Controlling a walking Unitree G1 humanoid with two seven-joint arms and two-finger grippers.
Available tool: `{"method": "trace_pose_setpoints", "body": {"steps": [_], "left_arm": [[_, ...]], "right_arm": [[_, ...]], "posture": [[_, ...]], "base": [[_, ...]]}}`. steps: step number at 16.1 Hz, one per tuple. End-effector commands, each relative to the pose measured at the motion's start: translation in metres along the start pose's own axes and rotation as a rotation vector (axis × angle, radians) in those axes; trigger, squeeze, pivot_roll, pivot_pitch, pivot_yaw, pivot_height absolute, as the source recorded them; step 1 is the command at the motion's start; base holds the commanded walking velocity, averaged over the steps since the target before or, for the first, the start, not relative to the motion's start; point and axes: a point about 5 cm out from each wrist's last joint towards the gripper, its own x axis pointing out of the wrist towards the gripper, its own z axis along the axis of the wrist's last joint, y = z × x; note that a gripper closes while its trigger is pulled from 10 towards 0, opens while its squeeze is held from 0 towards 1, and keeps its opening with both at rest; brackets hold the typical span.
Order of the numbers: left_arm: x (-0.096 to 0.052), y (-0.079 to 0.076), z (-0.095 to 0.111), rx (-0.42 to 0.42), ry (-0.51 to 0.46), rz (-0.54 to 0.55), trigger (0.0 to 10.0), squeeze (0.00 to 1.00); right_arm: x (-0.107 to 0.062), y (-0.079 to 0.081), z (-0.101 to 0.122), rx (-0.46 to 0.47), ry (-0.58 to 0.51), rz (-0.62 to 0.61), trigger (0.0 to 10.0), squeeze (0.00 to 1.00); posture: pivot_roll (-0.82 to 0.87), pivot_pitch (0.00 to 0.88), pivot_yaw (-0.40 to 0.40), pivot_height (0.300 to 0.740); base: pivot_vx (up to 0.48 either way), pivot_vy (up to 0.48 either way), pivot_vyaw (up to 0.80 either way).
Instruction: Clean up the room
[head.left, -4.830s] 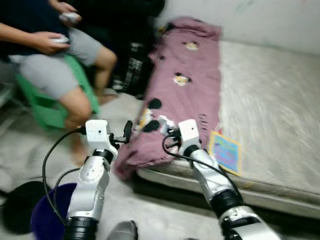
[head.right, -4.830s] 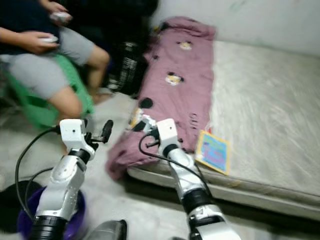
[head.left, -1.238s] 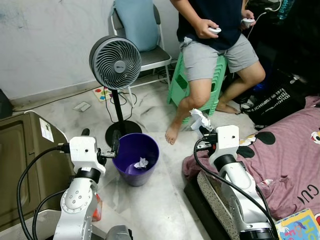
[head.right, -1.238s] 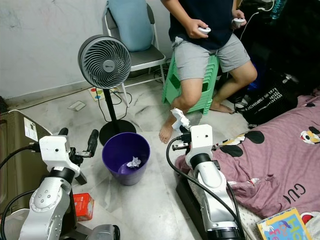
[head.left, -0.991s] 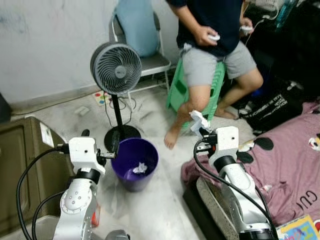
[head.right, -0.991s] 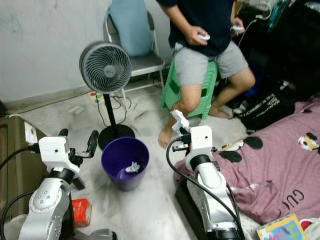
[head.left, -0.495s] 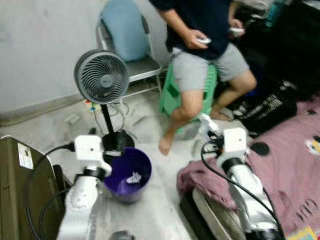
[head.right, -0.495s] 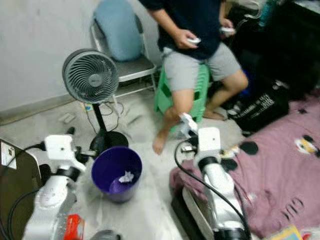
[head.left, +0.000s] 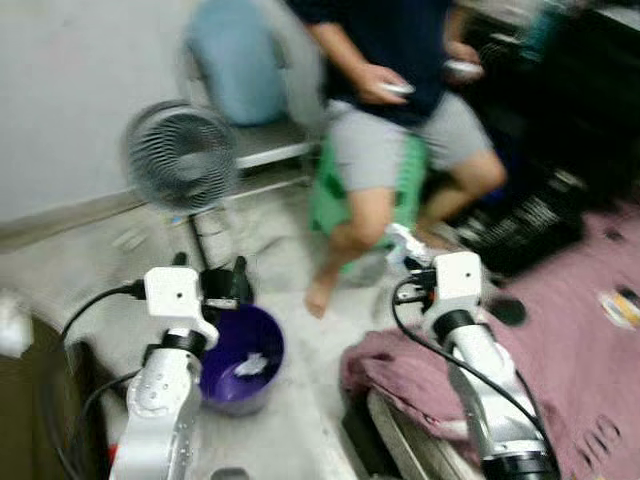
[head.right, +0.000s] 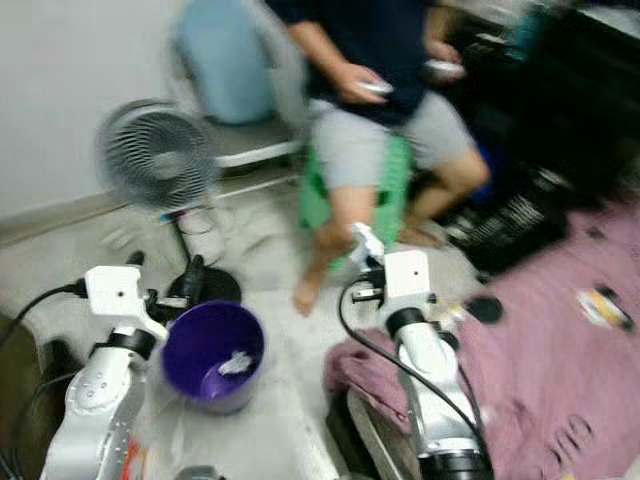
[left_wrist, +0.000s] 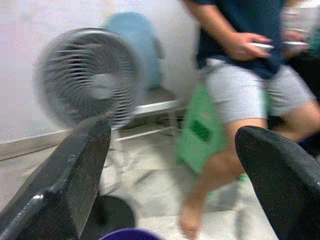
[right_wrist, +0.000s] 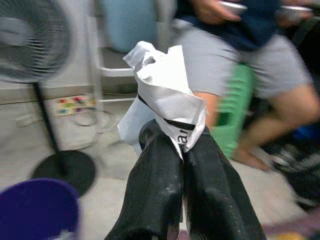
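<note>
Gripping claw: the right claw (right_wrist: 181, 137) was clamped on a crumpled paper (right_wrist: 162, 92), held raised above the floor (head.right: 290, 400).
Idle claw: the left claw (left_wrist: 170, 165) stood with fingers wide apart, raised just beside the purple bin (head.right: 205, 365).
Bin contents: a paper scrap (head.right: 233, 363) lay inside.
Surroundings: a standing fan (head.right: 155, 155) stood behind the bin; a person (head.right: 380, 90) sat on a green stool (head.right: 385, 190); a pink blanket (head.right: 540, 370) hung over the bed's edge, beside the right arm.

Pale floor (head.left: 300, 400) bears purple bin (head.left: 240, 372), fan base (head.right: 205, 287), green stool (head.left: 345, 205).
</note>
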Motion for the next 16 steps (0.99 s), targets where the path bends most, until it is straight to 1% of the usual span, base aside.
{"method": "trace_pose_setpoints", "body": {"steps": [1,5,7,11,14,16], "left_arm": [[-0.0008,0.0037,-0.0021,0.015,0.015,0.016,10.0,0.0],[0.0004,0.0023,-0.0022,0.02,0.016,0.013,10.0,0.0],[0.0006,0.0021,-0.0024,0.02,0.017,0.011,10.0,0.0],[0.0009,0.0011,-0.0027,0.02,0.018,0.006,10.0,0.0],[0.0011,0.0009,-0.0029,0.022,0.02,0.004,10.0,0.0],[0.0014,0.0007,-0.0027,0.022,0.019,0.003,10.0,0.0]], "right_arm": [[0.0024,0.0054,0.0057,-0.003,-0.022,0.024,10.0,0.0],[0.0022,0.0054,0.006,-0.008,-0.021,0.025,10.0,0.0],[0.0015,0.008,0.0099,-0.034,-0.044,0.036,10.0,0.0],[0.0017,0.0075,0.0094,-0.028,-0.037,0.032,10.0,0.0],[0.0018,0.0081,0.0097,-0.027,-0.034,0.033,10.0,0.0],[0.0024,0.0074,0.0097,-0.017,-0.033,0.027,10.0,0.0]], "posture": [[0.05,0.0,-0.039,0.74],[0.05,0.0,-0.04,0.74],[0.05,0.0,-0.04,0.74],[0.05,0.0,-0.04,0.74],[0.05,0.0,-0.041,0.74],[0.05,0.0,-0.042,0.74]], "base": [[0.0,0.0,0.8],[0.0,0.0,0.8],[0.0,0.0,0.8],[0.0,0.0,0.8],[0.0,0.0,0.62],[0.0,0.0,0.0]]}}
